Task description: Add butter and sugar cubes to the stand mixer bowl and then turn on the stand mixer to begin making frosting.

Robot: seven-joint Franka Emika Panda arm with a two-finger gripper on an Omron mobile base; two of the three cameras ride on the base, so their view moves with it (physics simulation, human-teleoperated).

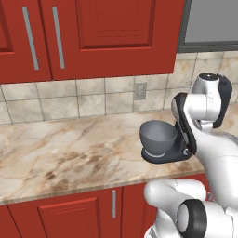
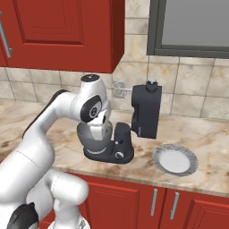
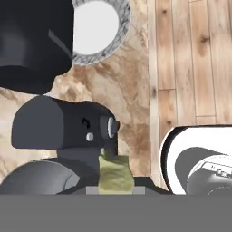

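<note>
Here the hand is clamped on the butter, apparently just beside the stand mixer bowl. Butter is soft, light and greasy; pinching across its middle seems safest, gently, or it may dent.

Grey bowl sits on the dark mixer base, on a marble counter near its front edge. White arm bends over from the right, hiding the mixer's upright part. Tiled backsplash with a wall outlet behind. Red cabinets above, red doors below the counter.
</note>
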